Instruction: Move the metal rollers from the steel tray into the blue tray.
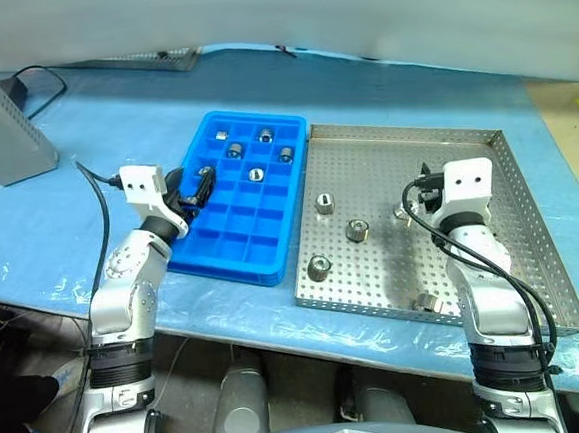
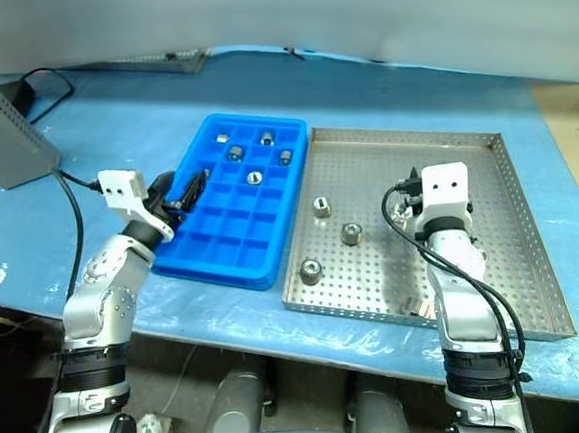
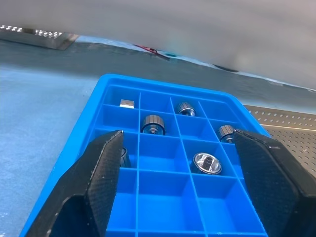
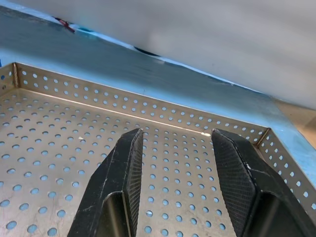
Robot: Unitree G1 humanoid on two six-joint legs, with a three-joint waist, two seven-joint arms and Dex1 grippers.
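A workshop or factory parts-sorting bench: a table under blue plastic sheeting [image 1: 111,110] carries a perforated steel tray [image 1: 404,142] of metal rollers [image 1: 357,231], a blue tray [image 1: 234,246] at its nine o'clock, and a cabled grey box [image 1: 0,134].

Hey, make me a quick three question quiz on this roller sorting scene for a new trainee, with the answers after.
1. True or false: the left tool is open, holding nothing, over the bright blue plastic compartment tray.
2. Which arm's tool hangs over the square perforated steel tray?
3. Do small shiny metal rollers remain on the steel tray: yes or no?

Key: 1 true. 2 The right tool, open and empty. 3 Yes, several.
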